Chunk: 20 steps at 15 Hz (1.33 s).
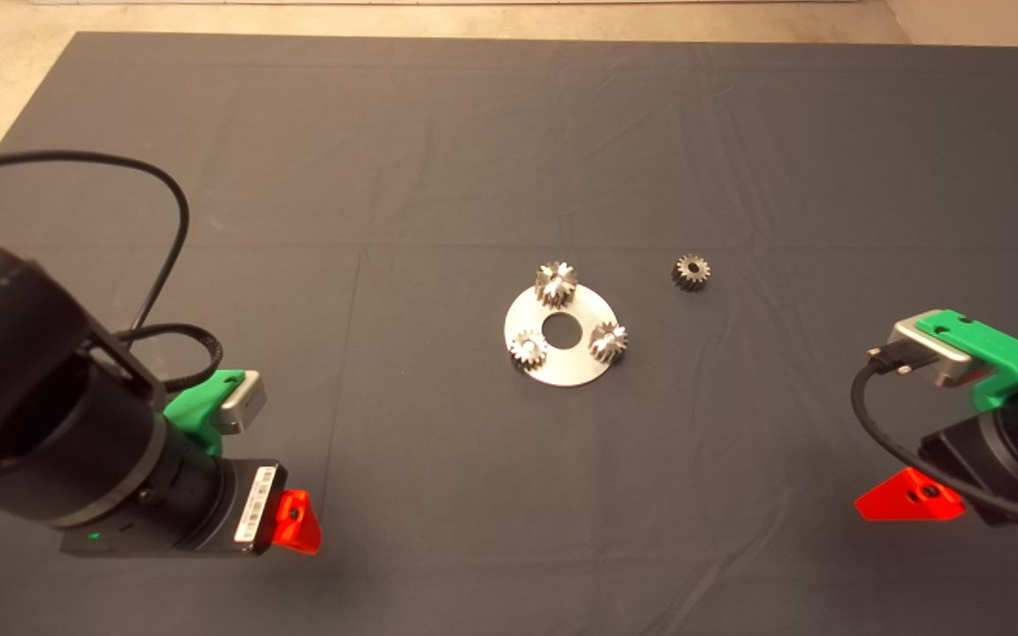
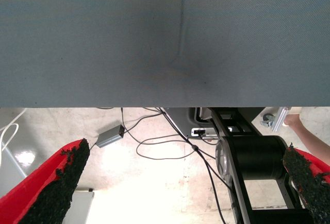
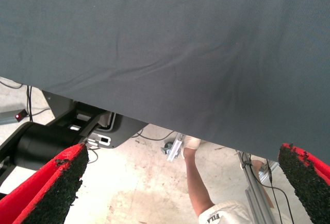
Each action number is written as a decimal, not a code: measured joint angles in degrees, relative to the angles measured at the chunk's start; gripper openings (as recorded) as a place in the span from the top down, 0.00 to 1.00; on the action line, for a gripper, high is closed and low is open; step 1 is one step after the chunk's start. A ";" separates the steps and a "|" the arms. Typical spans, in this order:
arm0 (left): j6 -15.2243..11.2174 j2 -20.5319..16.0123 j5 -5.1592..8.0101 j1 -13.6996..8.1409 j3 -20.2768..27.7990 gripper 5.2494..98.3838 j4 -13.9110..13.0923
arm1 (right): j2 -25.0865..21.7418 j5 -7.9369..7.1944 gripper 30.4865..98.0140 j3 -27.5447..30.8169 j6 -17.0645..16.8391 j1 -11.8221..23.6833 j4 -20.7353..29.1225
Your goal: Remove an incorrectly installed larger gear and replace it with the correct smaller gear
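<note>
A round steel plate (image 1: 581, 364) with a centre hole lies mid-mat in the head view and carries three gears. The larger gear (image 1: 556, 283), with flared shiny teeth, sits on the plate's far side. Two shiny small gears (image 1: 527, 349) (image 1: 608, 341) stand on its near side. The smaller gear (image 1: 691, 272), dull and dark, lies alone on the mat to the right of the plate. My left gripper (image 1: 295, 523) waits open at the lower left. Open as well, my right gripper (image 1: 908, 500) waits at the lower right. Both are far from the gears and hold nothing.
Both wrist views show the mat's edge and the floor beyond it, with cables, the robot's black base (image 2: 258, 157) and a person's leg (image 3: 197, 183). A black cable (image 1: 175, 199) loops over the left arm.
</note>
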 measured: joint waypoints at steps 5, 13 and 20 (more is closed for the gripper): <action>0.00 0.00 0.00 0.00 0.00 0.01 0.00 | 0.00 0.00 0.00 0.00 0.00 0.00 0.00; 0.00 0.02 0.00 0.00 0.00 0.01 0.00 | 0.05 0.00 0.00 -0.27 -0.30 0.00 -0.09; 0.00 0.02 0.00 0.00 0.02 0.01 0.00 | 7.05 -0.39 0.00 -14.53 -9.90 0.30 -0.56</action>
